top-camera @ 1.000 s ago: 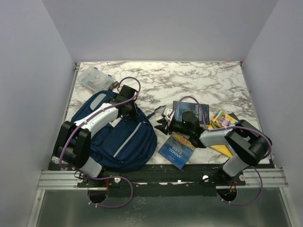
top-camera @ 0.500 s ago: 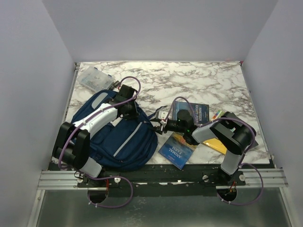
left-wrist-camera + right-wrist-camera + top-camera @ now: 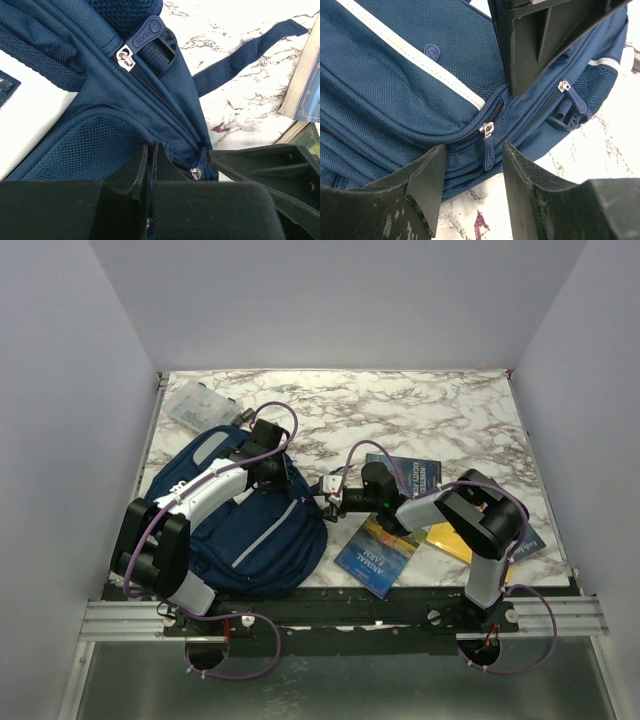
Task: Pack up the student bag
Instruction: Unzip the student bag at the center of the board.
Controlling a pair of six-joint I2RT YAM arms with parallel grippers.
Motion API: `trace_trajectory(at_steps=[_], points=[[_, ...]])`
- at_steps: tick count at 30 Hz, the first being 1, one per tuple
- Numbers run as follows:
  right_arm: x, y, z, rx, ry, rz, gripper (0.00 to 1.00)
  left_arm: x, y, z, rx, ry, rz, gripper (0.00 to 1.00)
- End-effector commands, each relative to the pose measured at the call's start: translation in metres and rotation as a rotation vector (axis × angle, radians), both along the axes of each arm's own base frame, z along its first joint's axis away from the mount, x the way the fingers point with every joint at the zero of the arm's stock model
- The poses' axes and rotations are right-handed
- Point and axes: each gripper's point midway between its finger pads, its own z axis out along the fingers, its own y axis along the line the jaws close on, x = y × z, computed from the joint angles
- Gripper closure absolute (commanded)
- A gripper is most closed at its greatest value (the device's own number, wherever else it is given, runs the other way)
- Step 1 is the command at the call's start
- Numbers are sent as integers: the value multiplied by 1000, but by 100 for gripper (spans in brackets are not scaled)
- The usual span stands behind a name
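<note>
Now my left gripper (image 3: 149, 150) is pressed together against the fabric of the student bag (image 3: 240, 530), which lies at the near left of the marble desk (image 3: 440, 410). My right gripper (image 3: 472, 150) is spread at the bag's right edge, with a zipper pull (image 3: 488, 145) between its fingers

Backpack (image 3: 240, 530) on table (image 3: 450, 410), toward near left corner. Plastic box (image 3: 200, 405) behind it, at far left corner. Right of backpack, by near edge: book (image 3: 375, 555); second book (image 3: 418, 475) behind it; third book (image 3: 450, 540) just right, partly under right arm. Left gripper (image 3: 148, 150) on backpack's far end; right gripper (image 3: 324, 493) at backpack's right side, zipper pull (image 3: 487, 145) between fingers.
</note>
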Motion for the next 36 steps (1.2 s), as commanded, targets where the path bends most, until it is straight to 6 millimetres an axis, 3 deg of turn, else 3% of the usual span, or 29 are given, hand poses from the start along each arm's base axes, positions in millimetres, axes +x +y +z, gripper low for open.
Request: trace_trajectory(at_steps=[1,13,19,23,26,33,36], points=[[-3,3,-20,-64,5,70,48,6,-12,9,-38,-55,-51,100],[-1,8,-46,-251,143,278,48,0,-11,7,-8,-64,-62,100],[1,8,-52,-301,159,309,64,0,-9,4,3,-62,-49,100],[6,4,-47,-295,168,221,74,3,5,3,39,-72,35,100],[17,-1,-39,-278,173,90,89,6,15,4,41,-80,110,100],[8,-16,-7,-201,246,-56,99,17,29,13,-7,-100,262,100],[-3,-11,-2,-198,289,-113,99,24,27,18,-51,-101,303,100]])
